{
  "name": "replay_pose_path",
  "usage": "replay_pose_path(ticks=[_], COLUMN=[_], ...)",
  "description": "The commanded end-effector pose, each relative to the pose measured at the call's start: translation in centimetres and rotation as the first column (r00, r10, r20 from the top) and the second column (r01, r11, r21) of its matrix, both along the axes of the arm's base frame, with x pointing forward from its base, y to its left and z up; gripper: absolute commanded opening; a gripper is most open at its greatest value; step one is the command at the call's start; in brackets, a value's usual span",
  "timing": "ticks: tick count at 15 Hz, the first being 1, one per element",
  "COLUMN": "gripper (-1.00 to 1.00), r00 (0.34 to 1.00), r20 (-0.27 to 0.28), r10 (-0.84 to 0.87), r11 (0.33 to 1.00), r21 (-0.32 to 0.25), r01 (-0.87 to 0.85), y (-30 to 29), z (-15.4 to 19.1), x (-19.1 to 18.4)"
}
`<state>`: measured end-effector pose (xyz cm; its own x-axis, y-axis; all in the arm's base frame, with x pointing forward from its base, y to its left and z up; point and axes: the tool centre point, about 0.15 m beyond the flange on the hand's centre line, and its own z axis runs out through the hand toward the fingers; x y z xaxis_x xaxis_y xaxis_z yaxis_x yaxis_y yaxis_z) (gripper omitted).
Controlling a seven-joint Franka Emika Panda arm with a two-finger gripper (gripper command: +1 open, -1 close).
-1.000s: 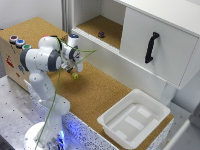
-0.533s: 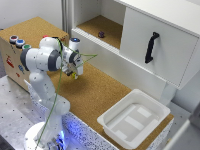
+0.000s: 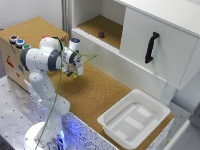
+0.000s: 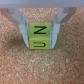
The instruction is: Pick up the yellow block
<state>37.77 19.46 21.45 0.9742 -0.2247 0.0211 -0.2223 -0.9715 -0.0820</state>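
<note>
The arm hangs over the cork bench toward the exterior view's left, gripper pointing down. In the wrist view the fingers are clamped on the yellow block, one each side, letters showing on its faces. A white tray sits way off to the right.

From my station, the block sits between the gripper's two fingers over the cork table, toward the exterior view's left. To the exterior view's right, the tray rests at the table's near end. Behind the table stands the cabinet, and a small object lies in its open compartment.
</note>
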Motion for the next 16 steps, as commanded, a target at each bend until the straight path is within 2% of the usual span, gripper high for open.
replay_pose_path(ticks=[1, 8, 12, 16], gripper=[-1.00, -1.00, -1.00, -1.00], r00=[0.990, 0.919, 0.848, 0.795], r20=[0.125, 0.226, 0.343, 0.441], r10=[0.058, 0.323, 0.403, 0.417], r11=[0.998, 0.942, 0.907, 0.899], r21=[-0.033, -0.166, -0.272, -0.326], r01=[-0.054, -0.290, -0.321, -0.291], y=[1.5, 6.6, 8.3, 8.3], z=[5.7, 16.1, 22.1, 27.0], x=[1.4, 4.7, 9.2, 15.8])
